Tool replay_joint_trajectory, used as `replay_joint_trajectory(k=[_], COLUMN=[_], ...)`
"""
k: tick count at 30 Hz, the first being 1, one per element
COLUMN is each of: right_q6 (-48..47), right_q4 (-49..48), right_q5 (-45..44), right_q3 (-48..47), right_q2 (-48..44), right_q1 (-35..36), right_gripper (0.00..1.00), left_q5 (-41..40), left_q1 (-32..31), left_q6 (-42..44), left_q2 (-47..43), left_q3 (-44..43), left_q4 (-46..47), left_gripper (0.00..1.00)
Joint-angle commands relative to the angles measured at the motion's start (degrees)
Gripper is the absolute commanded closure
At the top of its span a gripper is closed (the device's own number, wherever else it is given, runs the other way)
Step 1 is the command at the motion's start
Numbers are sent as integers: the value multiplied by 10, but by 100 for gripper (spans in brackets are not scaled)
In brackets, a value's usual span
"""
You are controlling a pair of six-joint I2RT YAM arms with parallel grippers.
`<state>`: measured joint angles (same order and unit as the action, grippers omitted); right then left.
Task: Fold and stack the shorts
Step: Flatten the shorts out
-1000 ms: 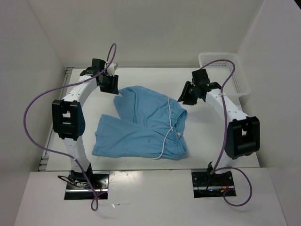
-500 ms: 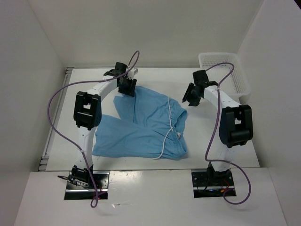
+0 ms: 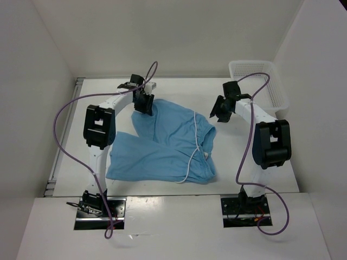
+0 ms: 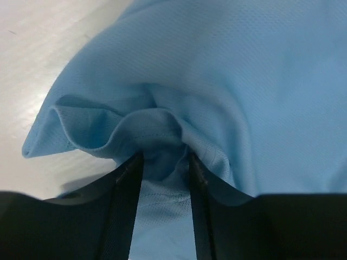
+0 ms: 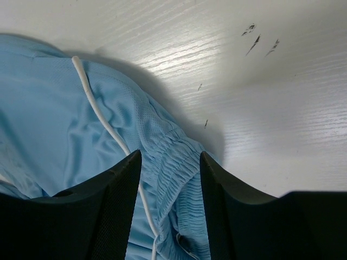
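White walls close in a pale table (image 3: 260, 162), and the shorts (image 3: 162, 149) lie near its middle, legs toward the left edge and waistband (image 5: 173, 157) toward the right. The cloth looks thin, soft and light. I judge it will sag and slide rather than keep a crease, so the hem corners and the gathered waistband are the best holds, lifted together so a fold travels evenly. The loose white drawstring (image 5: 95, 108) may trail or snag.

At the shorts' far left corner, the left gripper (image 4: 162, 160) has its fingers drawn close on a bunched fold of leg hem. The right gripper (image 5: 169, 160) stands with fingers apart over the far end of the waistband, gripping nothing. Its tips are clear of the cloth. How the layers lie under the upper leg cannot be made out.
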<state>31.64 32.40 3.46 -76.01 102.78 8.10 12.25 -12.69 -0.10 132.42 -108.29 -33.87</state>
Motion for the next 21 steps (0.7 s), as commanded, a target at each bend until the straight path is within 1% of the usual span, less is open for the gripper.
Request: replay_joint_trajectory(k=[1,3,6,7,8,9,11,16,18,19,20,21], right_q6=[-9,-9,-14,-19,-19,-19,-25,-32,-37,-37,-37,-42], right_q4=[-32,-38,-38,-43,-43,-43,-43,-31,-30,-30,-30,-30], right_q5=[-1,4,9,9,9,4,4,33,39,53,58,59], right_q3=[9,9,9,3,3,3,-3,-11,-6,-5,9,9], right_q2=[1,7,22,30,30,37,45,84,84,84,84,78], right_q1=[-1,-1,-1,-1,-1,-1,-1,-1,4,4,4,4], right_gripper=[47,47,45,43,43,42,39,36,35,35,35,35], left_q5=[61,56,43,43,43,35,21,-7,-7,-13,-13,-13], left_q1=[-6,-6,-6,-6,-6,-6,-6,-6,-6,-6,-6,-6], left_q6=[1,1,1,1,1,1,1,1,1,1,1,1], left_q2=[-37,-32,-32,-32,-32,-38,-45,-74,-81,-87,-87,-87], left_q3=[25,25,25,25,25,25,19,26,26,31,31,36], left_q4=[-29,-34,-34,-34,-34,-34,-34,-34,-34,-34,-34,-34], left_gripper=[54,58,72,76,86,89,93,93,93,92,86,81])
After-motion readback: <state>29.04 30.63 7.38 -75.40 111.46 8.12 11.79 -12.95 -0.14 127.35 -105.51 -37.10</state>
